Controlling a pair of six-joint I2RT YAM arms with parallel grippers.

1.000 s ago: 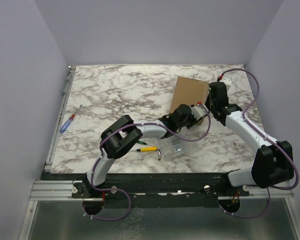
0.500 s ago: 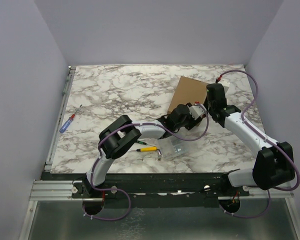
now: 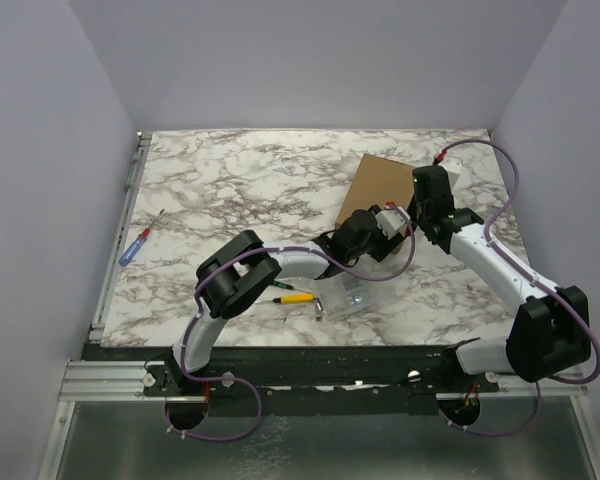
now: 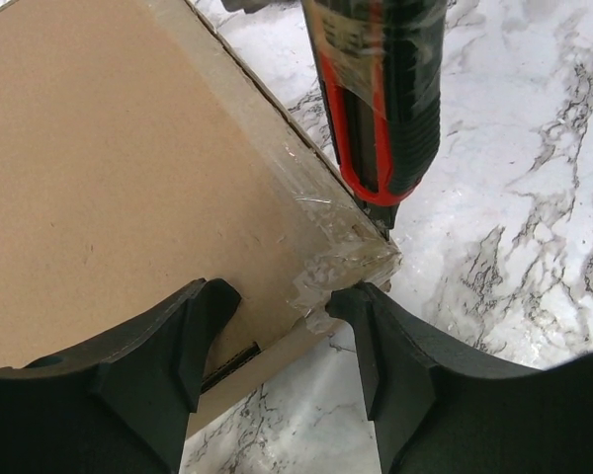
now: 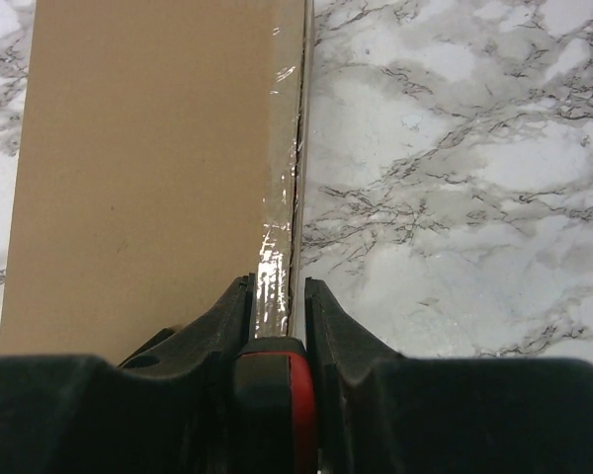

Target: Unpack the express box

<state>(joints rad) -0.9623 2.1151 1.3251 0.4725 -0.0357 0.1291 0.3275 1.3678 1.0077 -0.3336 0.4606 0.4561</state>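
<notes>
Left hand [image 4: 287, 306] stands open over the near corner of the express box [image 4: 109, 197], one dark finger on each side of that corner and nothing gripped between them, while the right hand [image 5: 277, 296] is clamped on a red-and-black cutter [image 5: 272, 380]. The brown cardboard box lies flat and closed toward the far right corner of the marbled surface [image 3: 230, 190]. From the left wrist, the cutter [image 4: 381, 89] slants down with its tip at the box's taped corner, where the clear tape [image 4: 326, 232] is wrinkled; whether the tip touches the cardboard cannot be told. From the right wrist, the same tape runs straight ahead along the box's right-hand seam, a thin dark gap beside it, but the cutter's tip is hidden under that hand's own fingers. The overhead camera alone shows the rest of the layout: both arms meeting at the near edge of the box [image 3: 380, 185], a clear case [image 3: 345, 295] and a yellow-handled tool [image 3: 295, 297] close to the surface's near edge, and a blue-and-red screwdriver [image 3: 135, 243] at its left edge. From above, both hands are lost among arm housings and cables, and the case's contents are too small to read.
</notes>
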